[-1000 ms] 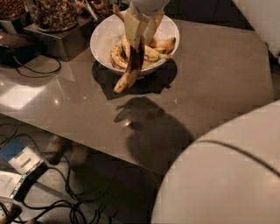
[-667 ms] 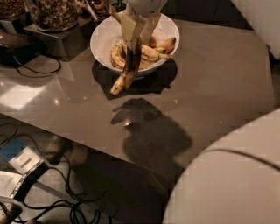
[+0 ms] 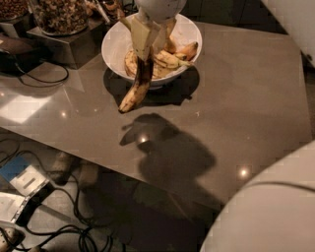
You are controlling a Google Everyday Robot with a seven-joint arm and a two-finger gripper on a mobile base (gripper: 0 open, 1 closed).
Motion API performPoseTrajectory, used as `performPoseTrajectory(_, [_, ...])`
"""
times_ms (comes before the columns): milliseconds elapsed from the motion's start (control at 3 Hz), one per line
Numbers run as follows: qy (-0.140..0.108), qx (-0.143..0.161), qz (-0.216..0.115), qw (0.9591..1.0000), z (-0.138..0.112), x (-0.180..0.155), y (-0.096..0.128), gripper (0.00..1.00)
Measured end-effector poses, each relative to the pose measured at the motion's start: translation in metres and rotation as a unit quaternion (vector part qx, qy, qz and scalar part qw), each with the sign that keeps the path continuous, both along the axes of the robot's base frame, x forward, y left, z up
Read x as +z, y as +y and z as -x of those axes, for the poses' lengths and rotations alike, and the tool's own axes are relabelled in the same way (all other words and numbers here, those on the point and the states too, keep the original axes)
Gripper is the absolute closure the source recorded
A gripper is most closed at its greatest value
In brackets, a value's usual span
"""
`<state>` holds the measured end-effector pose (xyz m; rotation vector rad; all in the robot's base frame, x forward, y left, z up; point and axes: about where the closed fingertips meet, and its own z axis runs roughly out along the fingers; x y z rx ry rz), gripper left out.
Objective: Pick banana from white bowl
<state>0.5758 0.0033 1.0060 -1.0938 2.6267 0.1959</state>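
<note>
A long overripe banana (image 3: 136, 87) hangs nearly upright, its dark blotched stem half up and its yellow tip down, in the air above the table in front of the white bowl (image 3: 116, 47). My gripper (image 3: 146, 47) is shut on its upper end, over the bowl's near rim. Several short orange-yellow bananas (image 3: 172, 56) lie inside the bowl. The banana and gripper cast a shadow on the table below.
Glass jars of nuts (image 3: 60, 15) stand on a metal box (image 3: 64, 43) at the back left, with a dark device and cable beside them. The grey table (image 3: 246, 103) spreads right. Cables and boxes lie on the floor at lower left. A white robot part (image 3: 268, 211) fills the lower right.
The gripper has moved slightly sideways with the banana, which still hangs at about the same height and clear of the bowl's rim. The white robot part at lower right has dropped lower in the frame.
</note>
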Motion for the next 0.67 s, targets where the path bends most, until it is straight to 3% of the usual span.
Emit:
performPoseTrajectory(333, [0.003,0.022,-0.014,0.9997,0.0276,0.0009,0.0157,1.00])
performPoseTrajectory(667, [-0.003,0.018,-0.017,0.9997,0.0237,0.0011,0.0152,1.00])
